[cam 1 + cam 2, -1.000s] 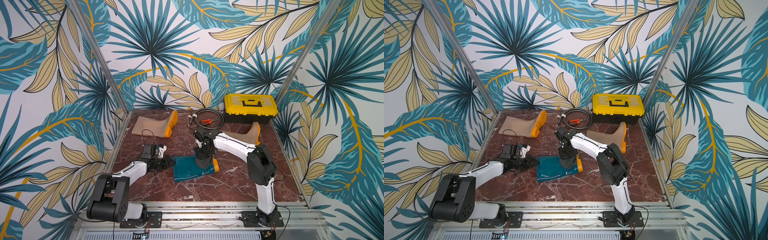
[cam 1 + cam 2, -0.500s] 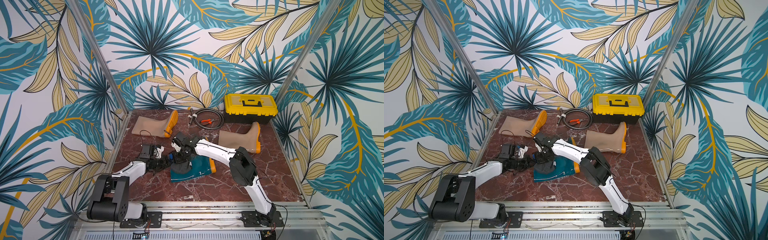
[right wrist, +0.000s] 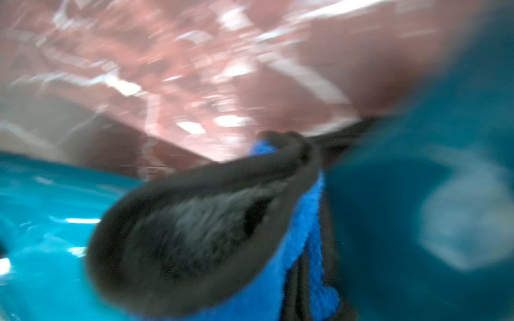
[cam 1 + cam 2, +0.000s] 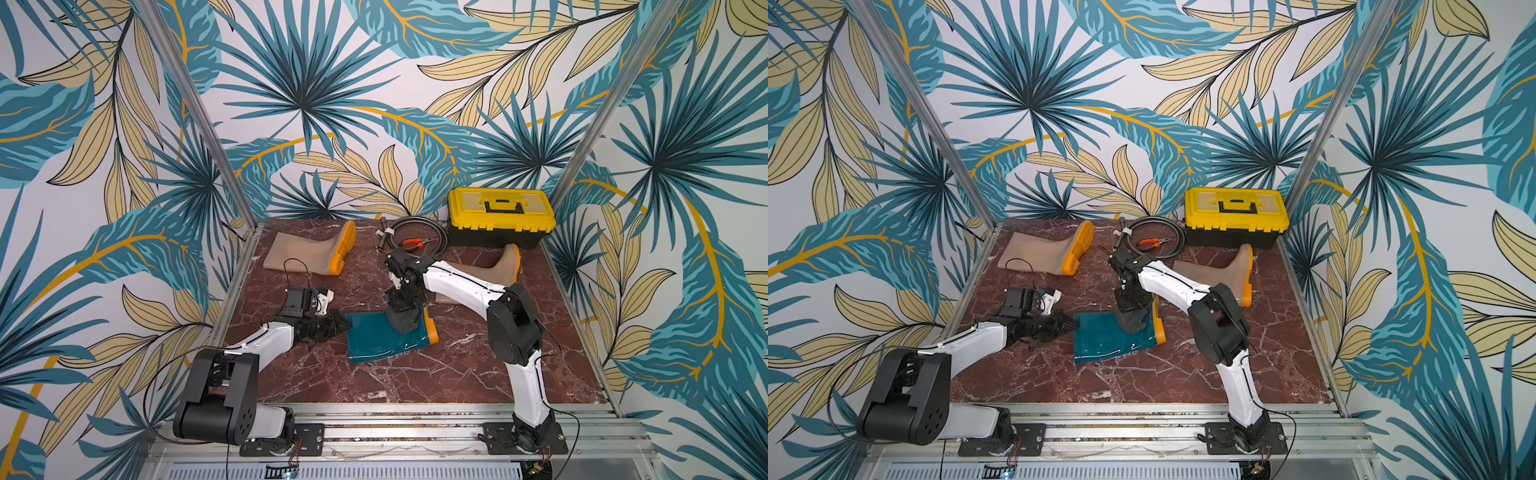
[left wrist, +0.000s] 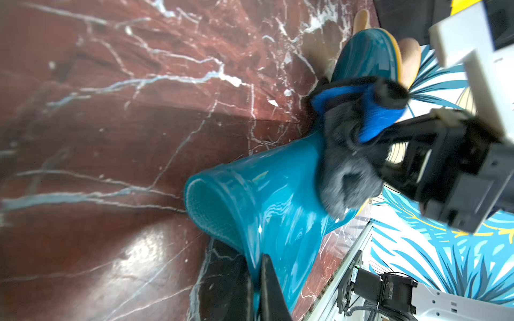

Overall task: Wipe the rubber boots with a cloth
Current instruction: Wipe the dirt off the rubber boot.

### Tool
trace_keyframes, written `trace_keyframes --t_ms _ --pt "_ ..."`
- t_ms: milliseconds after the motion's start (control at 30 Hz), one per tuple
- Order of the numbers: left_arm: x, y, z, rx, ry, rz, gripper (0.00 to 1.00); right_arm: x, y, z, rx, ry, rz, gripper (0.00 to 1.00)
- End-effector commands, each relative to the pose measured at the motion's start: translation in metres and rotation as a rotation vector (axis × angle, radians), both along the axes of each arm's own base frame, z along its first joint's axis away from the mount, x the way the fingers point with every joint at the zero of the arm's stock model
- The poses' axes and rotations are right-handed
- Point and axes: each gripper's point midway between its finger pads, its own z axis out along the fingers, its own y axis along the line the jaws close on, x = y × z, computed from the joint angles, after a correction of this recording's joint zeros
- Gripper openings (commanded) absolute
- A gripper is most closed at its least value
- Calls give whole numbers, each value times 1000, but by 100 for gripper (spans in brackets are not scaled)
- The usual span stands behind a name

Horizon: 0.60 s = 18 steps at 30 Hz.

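Note:
A dark teal rubber boot (image 4: 384,340) (image 4: 1106,336) with an orange sole lies on its side mid-table. My left gripper (image 4: 345,325) (image 5: 257,280) is shut on the rim of its shaft opening. My right gripper (image 4: 402,305) (image 4: 1128,305) points down, shut on the cloth (image 4: 404,321) (image 5: 347,166) (image 3: 194,236). The cloth is dark charcoal with a blue side and presses on the boot near its ankle. It hides the right fingertips in the right wrist view. One tan boot (image 4: 307,253) lies at the back left. Another tan boot (image 4: 496,266) lies at the back right behind the right arm.
A yellow and black toolbox (image 4: 500,216) stands at the back right. A coiled black cable (image 4: 419,232) with orange pliers (image 4: 411,242) lies beside it. The marble table (image 4: 415,374) ends in a metal rail (image 4: 415,409) at the front and side walls.
The right gripper swept the cloth left along the teal boot toward its shaft opening, then back right to the ankle. The left gripper kept its hold on the rim.

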Motion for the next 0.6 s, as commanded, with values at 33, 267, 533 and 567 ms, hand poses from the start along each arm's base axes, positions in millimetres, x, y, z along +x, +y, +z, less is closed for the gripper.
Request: trace_keyframes --t_ms 33,267,533,567 --pt "11 3 9 6 -45 1 0 -12 1 -7 -45 25 9 0" --pt "11 1 12 -9 -39 3 0 -49 172 12 456 118 149 0" --pt "16 -3 24 -69 -40 29 0 -41 142 -23 344 157 112 0" --pt "16 -3 24 -68 -45 26 0 -27 109 -27 265 144 81 0"
